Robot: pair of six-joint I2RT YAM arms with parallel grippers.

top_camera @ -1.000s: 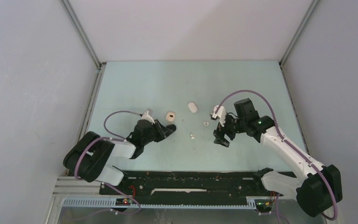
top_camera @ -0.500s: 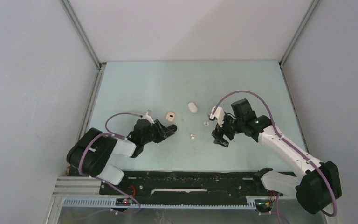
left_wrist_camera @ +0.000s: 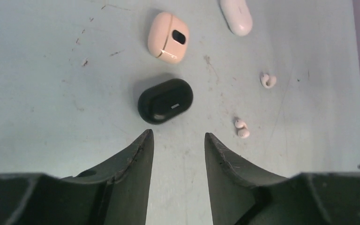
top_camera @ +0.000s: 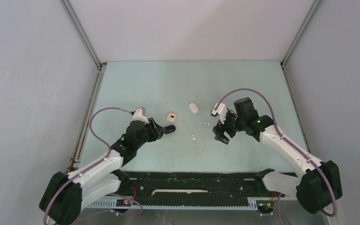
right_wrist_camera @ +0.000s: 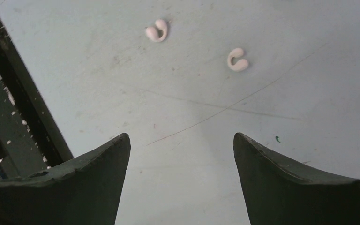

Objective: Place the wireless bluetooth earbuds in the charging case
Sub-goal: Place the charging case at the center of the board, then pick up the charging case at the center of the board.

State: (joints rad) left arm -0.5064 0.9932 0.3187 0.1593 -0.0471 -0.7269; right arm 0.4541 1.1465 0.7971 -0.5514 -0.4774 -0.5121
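Two tiny white earbuds lie on the pale green table [top_camera: 140, 84]: one [top_camera: 206, 124] farther back and one [top_camera: 193, 137] nearer. Both show in the left wrist view [left_wrist_camera: 268, 80] [left_wrist_camera: 240, 129] and the right wrist view [right_wrist_camera: 237, 60] [right_wrist_camera: 157, 30]. A black pebble-shaped case [left_wrist_camera: 165, 101] lies shut just ahead of my left gripper [left_wrist_camera: 178, 133], which is open and empty. A beige case [left_wrist_camera: 168, 37] and a white case [left_wrist_camera: 236, 16] lie beyond it. My right gripper [right_wrist_camera: 182, 138] is open and empty, just right of the two earbuds. No black or beige buds show.
In the top view the cases sit mid-table: black [top_camera: 171, 129], beige [top_camera: 171, 116], white [top_camera: 194, 108]. My left gripper [top_camera: 161, 131] and right gripper [top_camera: 221, 134] flank the earbuds. A black rail [top_camera: 192, 180] runs along the near edge. White walls enclose the table.
My left arm has swung and stretched out, with its gripper drawn back a little to the left of the black case. My right gripper has shifted slightly farther back. The black case has shifted slightly left; the other cases and earbuds have not moved.
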